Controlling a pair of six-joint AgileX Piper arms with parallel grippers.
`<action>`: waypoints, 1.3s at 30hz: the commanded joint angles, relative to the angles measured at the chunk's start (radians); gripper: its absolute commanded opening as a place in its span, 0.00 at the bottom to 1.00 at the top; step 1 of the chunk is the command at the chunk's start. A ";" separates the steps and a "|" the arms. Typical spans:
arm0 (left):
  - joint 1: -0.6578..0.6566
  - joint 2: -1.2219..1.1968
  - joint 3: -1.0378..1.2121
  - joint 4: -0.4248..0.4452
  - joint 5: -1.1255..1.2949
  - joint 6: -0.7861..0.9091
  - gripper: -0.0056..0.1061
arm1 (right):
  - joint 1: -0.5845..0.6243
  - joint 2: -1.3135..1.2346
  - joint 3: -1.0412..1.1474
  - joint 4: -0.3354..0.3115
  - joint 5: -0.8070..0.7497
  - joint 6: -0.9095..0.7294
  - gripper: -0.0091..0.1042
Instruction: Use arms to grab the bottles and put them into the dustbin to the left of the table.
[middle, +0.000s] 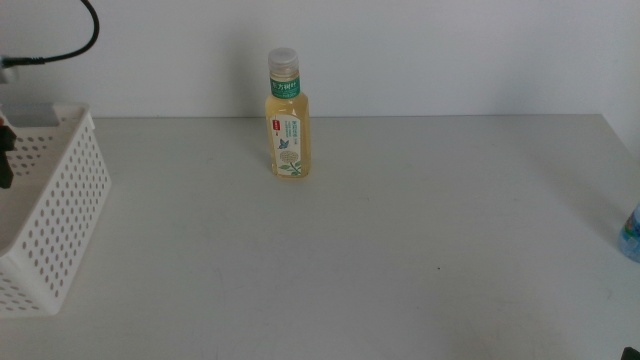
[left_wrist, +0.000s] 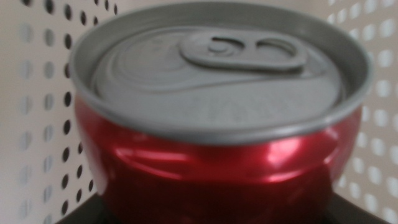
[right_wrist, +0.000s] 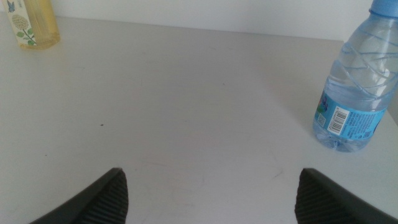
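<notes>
The step in hand looks like the drop of the red soda can (left_wrist: 217, 124): in the left wrist view the can fills the picture, with perforated white walls of the dustbin (middle: 60, 215) behind it on both sides, so the left gripper (left_wrist: 217, 214) appears to be holding it inside or just over the basket. Only dark slivers of its jaws show beneath the can, blurred, so whether they are clamped on it or already slack cannot be told. In the middle view that arm is barely seen, just a dark bit at the table's left edge above the dustbin. The next move, as I judge it, calls for a clean release and a lift clear of the basket wall. The right gripper (right_wrist: 211, 193) waits low over the table (middle: 400, 250) with its jaws wide apart, holding nothing; the small clear blue-labelled bottle (right_wrist: 357, 87) stands upright near it by the table's right edge. The yellow tea bottle (middle: 287, 115) stands upright near the table's far edge, left of centre, well apart from both. The tabletop is plain, matte light grey, with a bare white wall behind it.
</notes>
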 joint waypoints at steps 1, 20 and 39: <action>0.002 -0.024 -0.037 0.011 -0.047 -0.001 0.18 | -0.008 -0.021 -0.010 -0.008 -0.071 -0.005 0.71; 0.003 0.088 -0.036 0.080 -0.111 -0.006 0.62 | -0.008 -0.021 -0.010 -0.008 -0.071 -0.005 0.71; -0.140 -0.092 -0.158 0.063 -0.106 -0.080 0.72 | -0.008 -0.021 -0.010 -0.008 -0.071 -0.005 0.71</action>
